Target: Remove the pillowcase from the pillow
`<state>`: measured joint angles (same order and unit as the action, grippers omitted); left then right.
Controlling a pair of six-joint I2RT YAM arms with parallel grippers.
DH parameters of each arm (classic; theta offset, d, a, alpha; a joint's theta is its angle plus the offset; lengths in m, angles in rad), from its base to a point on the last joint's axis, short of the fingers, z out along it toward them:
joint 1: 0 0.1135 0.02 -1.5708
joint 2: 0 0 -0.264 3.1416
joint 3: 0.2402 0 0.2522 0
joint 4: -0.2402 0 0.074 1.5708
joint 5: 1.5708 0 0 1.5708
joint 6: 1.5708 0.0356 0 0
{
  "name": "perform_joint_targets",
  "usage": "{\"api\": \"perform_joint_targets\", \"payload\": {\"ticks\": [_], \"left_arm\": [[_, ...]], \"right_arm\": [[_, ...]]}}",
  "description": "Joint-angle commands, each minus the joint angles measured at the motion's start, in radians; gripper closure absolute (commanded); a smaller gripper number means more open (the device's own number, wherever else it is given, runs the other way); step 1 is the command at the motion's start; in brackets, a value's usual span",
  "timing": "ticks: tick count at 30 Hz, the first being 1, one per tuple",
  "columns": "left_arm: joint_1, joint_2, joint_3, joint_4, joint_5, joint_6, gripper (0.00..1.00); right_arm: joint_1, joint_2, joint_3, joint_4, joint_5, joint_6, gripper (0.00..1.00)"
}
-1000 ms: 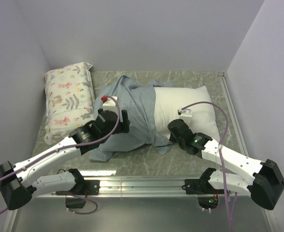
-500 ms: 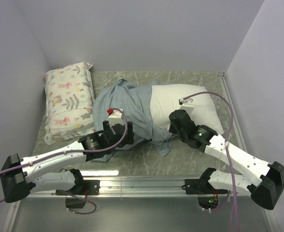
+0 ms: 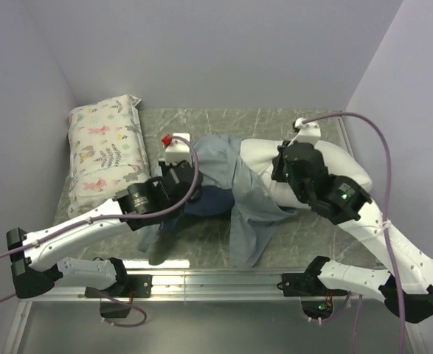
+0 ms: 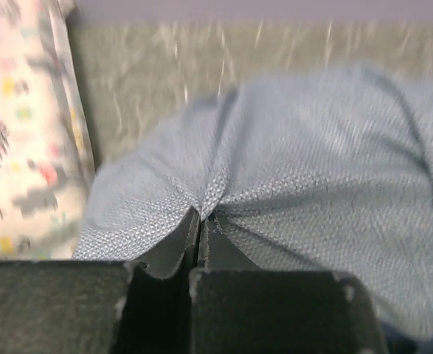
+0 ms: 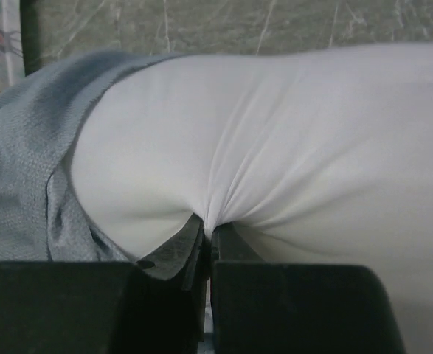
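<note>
Grey marbled table point(image 3: 201, 118) is beneath the lifted pillow point(image 5: 312, 147) — right gripper point(image 5: 209, 230) is pinching its white cover, left gripper point(image 4: 200, 223) is clamping the pillowcase point(image 4: 319, 184).

The floral pillow point(image 3: 105, 155) fills the far left corner; the pillow point(image 3: 334, 158) and pillowcase point(image 3: 253, 214) span middle and right. Bare table point(image 3: 201, 252) runs along the near edge and the far wall point(image 3: 216, 59).

Lab test cell: bare pale walls point(image 3: 201, 51), marble-patterned tabletop point(image 3: 223, 118)
</note>
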<state>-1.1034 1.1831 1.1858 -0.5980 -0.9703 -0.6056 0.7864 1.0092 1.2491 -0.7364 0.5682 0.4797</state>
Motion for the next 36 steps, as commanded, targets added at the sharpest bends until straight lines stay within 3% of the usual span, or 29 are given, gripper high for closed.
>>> {"api": "perform_joint_targets", "payload": {"ticks": [1, 2, 3, 5, 7, 13, 16, 17, 19, 21, 25, 31, 36], "left_arm": [[0.071, -0.022, 0.153, 0.167, -0.006, 0.273, 1.00], [0.191, -0.011, 0.228, 0.175, 0.095, 0.282, 1.00], [0.254, 0.034, 0.265, 0.165, 0.286, 0.280, 0.99], [0.391, 0.107, 0.361, 0.155, 0.405, 0.291, 1.00], [0.444, 0.251, 0.440, 0.109, 0.542, 0.293, 1.00], [0.530, 0.622, 0.731, 0.086, 0.818, 0.270, 0.77], [0.528, 0.725, 0.810, 0.078, 0.825, 0.280, 0.53], [0.530, 0.727, 0.817, 0.087, 0.826, 0.285, 0.40], [0.530, 0.693, 0.798, 0.140, 0.828, 0.296, 0.25], [0.528, 0.586, 0.752, 0.200, 0.849, 0.296, 0.18], [0.493, 0.466, 0.630, 0.240, 0.910, 0.282, 0.15], [0.361, 0.330, 0.344, 0.354, 0.759, 0.237, 0.11], [0.320, 0.403, 0.302, 0.408, 0.723, 0.224, 0.08]], "right_arm": [[-0.021, 0.020, 0.209, 0.089, 0.075, -0.070, 1.00], [-0.036, 0.041, 0.231, 0.086, 0.058, -0.076, 1.00], [-0.080, 0.090, 0.255, 0.081, 0.030, -0.079, 1.00], [-0.137, 0.136, 0.248, 0.095, -0.059, -0.072, 1.00], [-0.242, 0.190, 0.161, 0.173, -0.196, -0.053, 1.00], [-0.415, 0.445, 0.012, 0.300, -0.358, -0.027, 1.00], [-0.434, 0.508, -0.016, 0.341, -0.392, -0.024, 1.00], [-0.438, 0.522, -0.016, 0.345, -0.387, -0.026, 1.00], [-0.438, 0.520, -0.022, 0.367, -0.387, -0.024, 1.00], [-0.437, 0.520, -0.019, 0.370, -0.381, -0.021, 1.00], [-0.438, 0.511, -0.019, 0.376, -0.392, -0.016, 1.00], [-0.438, 0.486, -0.024, 0.379, -0.390, -0.015, 1.00], [-0.438, 0.456, -0.023, 0.373, -0.393, -0.015, 1.00]]}}
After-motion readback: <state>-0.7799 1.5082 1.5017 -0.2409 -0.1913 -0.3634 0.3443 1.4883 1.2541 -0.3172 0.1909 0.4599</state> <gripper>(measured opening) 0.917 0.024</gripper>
